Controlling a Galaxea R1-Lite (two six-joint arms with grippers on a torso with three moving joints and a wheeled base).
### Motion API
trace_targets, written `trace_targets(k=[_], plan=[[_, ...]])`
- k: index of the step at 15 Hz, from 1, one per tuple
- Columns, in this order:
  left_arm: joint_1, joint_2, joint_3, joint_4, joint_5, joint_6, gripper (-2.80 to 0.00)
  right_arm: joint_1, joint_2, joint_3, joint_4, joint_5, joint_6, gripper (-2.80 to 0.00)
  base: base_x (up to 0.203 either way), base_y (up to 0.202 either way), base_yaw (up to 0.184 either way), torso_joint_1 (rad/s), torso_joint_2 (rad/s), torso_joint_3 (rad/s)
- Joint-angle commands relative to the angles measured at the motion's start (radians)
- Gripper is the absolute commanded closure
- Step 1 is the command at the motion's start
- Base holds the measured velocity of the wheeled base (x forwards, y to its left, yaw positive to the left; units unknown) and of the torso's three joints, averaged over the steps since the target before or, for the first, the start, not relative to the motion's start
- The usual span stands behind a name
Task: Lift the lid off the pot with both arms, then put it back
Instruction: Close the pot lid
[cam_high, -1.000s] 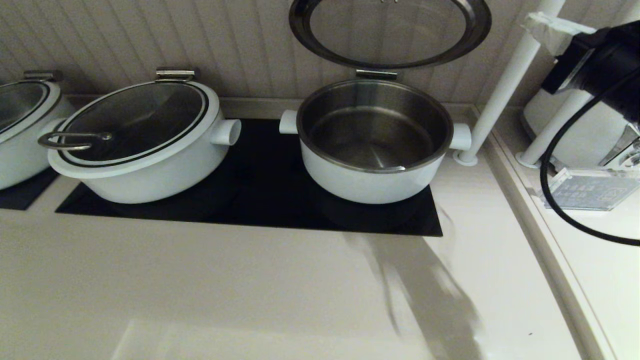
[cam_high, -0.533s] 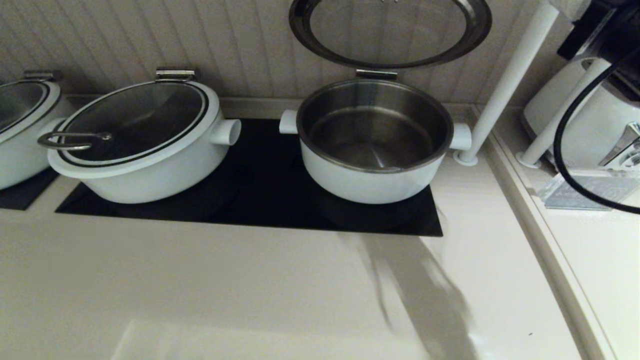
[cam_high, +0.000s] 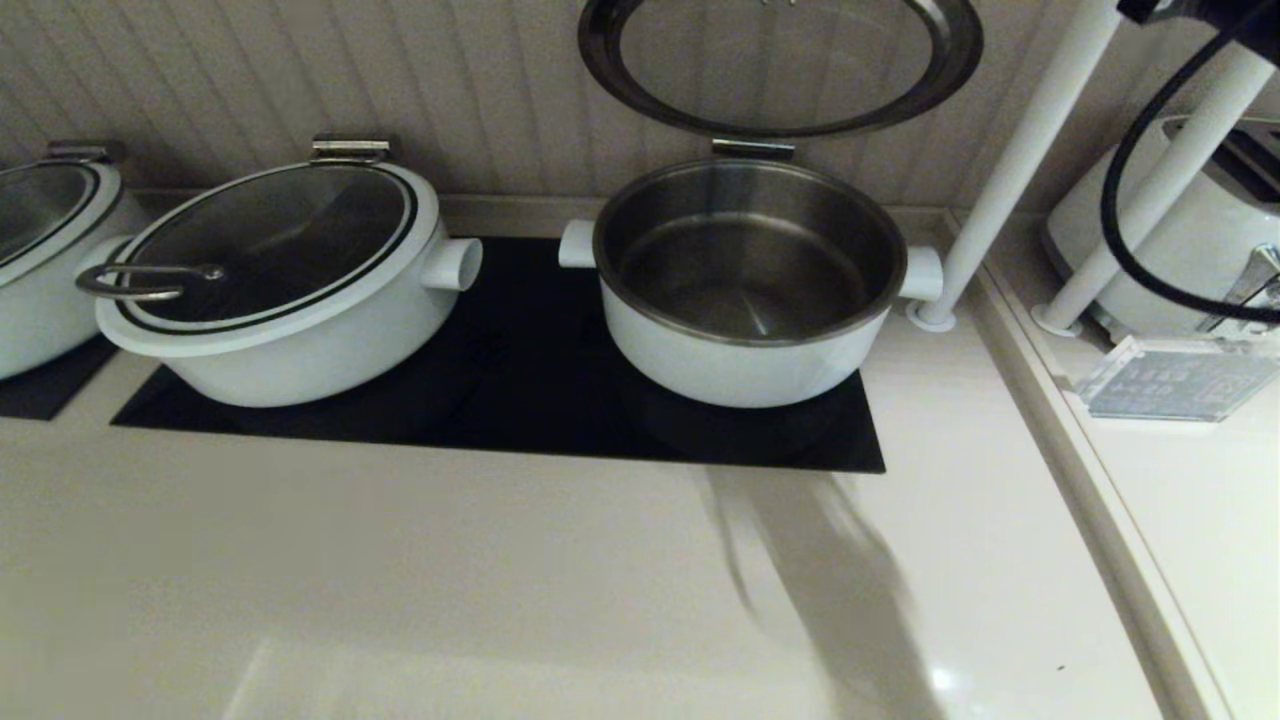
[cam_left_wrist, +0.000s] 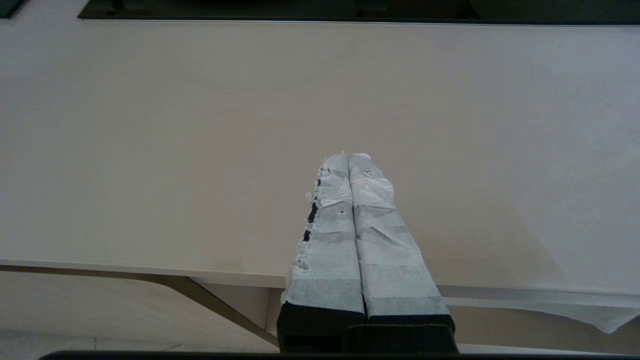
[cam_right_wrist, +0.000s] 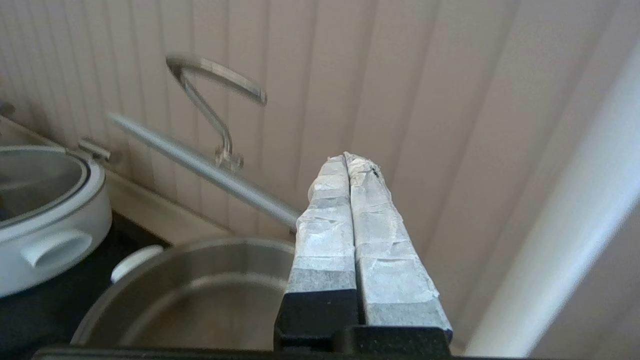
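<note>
Currently lid (cam_high: 780, 65) stands propped on its hinge, exposing pot (cam_high: 745, 285); right gripper (cam_right_wrist: 348, 159) and left gripper (cam_left_wrist: 347, 157) fingers pressed together, empty

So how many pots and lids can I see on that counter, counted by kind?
White pots: 3, namely the pot standing open, the wider pot beside it, and one cut off at the edge.
Glass lids: 3, namely the lid raised upright, one shut, one partly seen.
Total: 6.
</note>
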Motion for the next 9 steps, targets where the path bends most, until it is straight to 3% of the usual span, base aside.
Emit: trace_targets(k=[1, 6, 9], plan=[[0.0, 0.0, 0.0, 0.0, 0.0, 0.0, 0.0, -0.006, 0.06, -0.082, 0.004, 0.013, -0.002, 0.0, 0.0, 0.0, 0.0, 0.0, 0.0, 0.0], [0.0, 0.0, 0.0, 0.0, 0.0, 0.0, 0.0, -0.031, 0.146, -0.251, 0.059, 0.051, -0.002, 0.0, 0.0, 0.0, 0.0, 0.0, 0.0, 0.0], [0.0, 0.0, 0.0, 0.0, 0.0, 0.0, 0.0, -0.102, 0.179, -0.271, 0.062, 0.149, -0.002, 0.0, 0.0, 0.0, 0.0, 0.0, 0.0, 0.0]])
